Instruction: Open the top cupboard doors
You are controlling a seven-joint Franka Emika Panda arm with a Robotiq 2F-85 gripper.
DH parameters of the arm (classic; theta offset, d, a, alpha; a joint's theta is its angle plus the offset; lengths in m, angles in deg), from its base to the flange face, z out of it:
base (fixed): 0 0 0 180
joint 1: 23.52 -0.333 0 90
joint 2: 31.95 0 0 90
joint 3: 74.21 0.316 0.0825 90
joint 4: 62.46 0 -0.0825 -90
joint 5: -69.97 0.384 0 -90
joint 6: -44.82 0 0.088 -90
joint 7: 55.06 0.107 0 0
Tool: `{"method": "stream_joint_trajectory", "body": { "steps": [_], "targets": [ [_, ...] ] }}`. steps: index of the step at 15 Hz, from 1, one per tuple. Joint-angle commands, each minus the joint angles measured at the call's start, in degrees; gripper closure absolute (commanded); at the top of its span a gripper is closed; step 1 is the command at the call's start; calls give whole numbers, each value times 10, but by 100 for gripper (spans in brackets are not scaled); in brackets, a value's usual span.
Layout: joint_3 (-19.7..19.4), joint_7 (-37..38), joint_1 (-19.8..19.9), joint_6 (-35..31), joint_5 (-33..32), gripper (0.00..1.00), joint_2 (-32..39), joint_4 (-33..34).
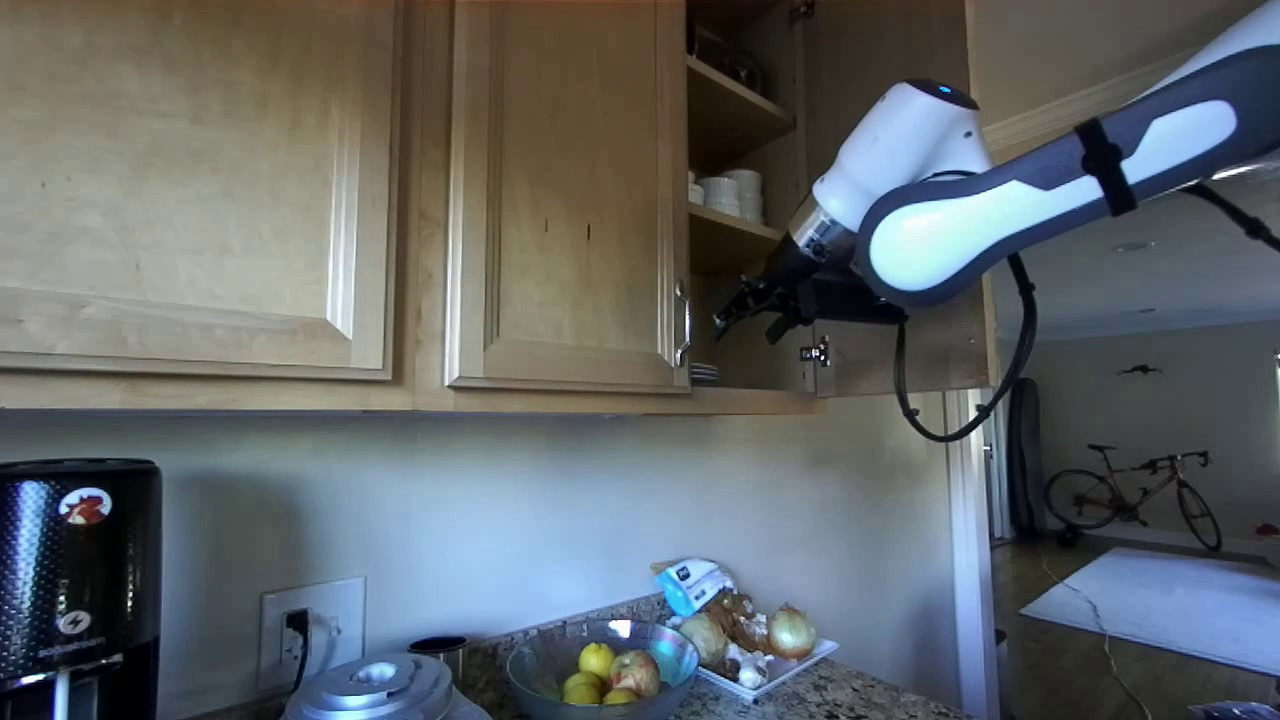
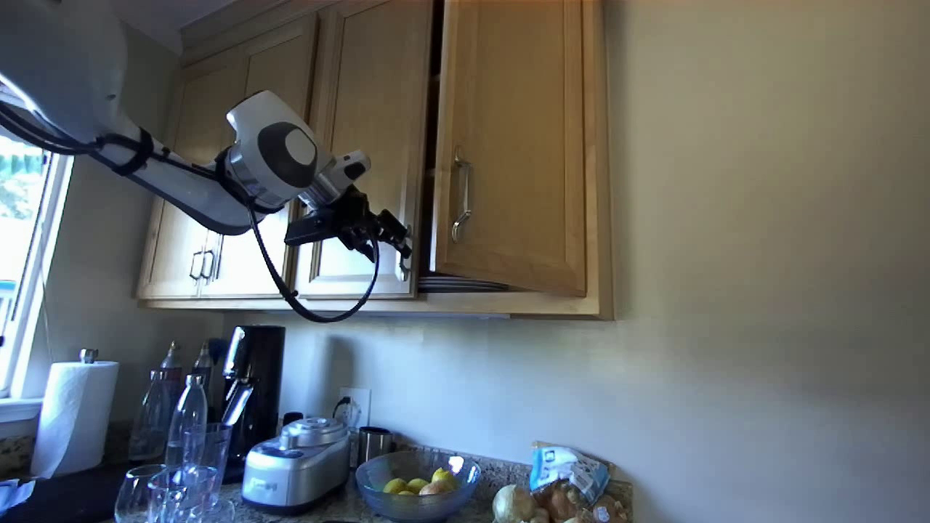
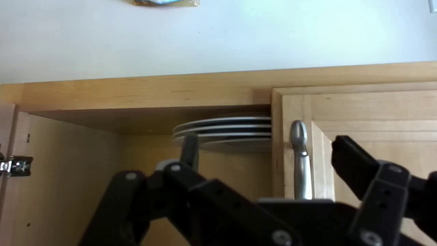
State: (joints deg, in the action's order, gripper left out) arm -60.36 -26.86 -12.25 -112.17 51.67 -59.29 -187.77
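Two pale oak doors, one swung open, bear slim silver handles; the claw gapes, holding nothing.

Those cupboard doors are honey-tan, their handles silver; that hand is black, the surface speckled brown-grey.

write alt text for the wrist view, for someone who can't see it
The open black tool faces a cupboard, the silver bar handle of its closed oak door showing between the fingers. The other door, at the left edge, stands open, revealing stacked plates. The scene appears upside down.
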Motion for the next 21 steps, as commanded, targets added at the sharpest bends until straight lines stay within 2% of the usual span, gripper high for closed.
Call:
{"method": "stream_joint_trajectory", "body": {
  "steps": [1,7,8,9,10,13,17,21],
  "targets": [
    [16,11,7,-30,16,0,52,46],
    [31,18,17,-54,-11,2,125,115],
    [24,5,10,-47,-4,27,125,121],
    [21,0,8,-45,-1,27,127,127],
    [18,-7,4,-39,2,32,126,131],
    [12,-26,-7,-23,19,53,118,140],
    [32,-12,-3,-26,5,80,129,144],
    [35,-42,-5,24,2,100,153,175]
  ]
}}
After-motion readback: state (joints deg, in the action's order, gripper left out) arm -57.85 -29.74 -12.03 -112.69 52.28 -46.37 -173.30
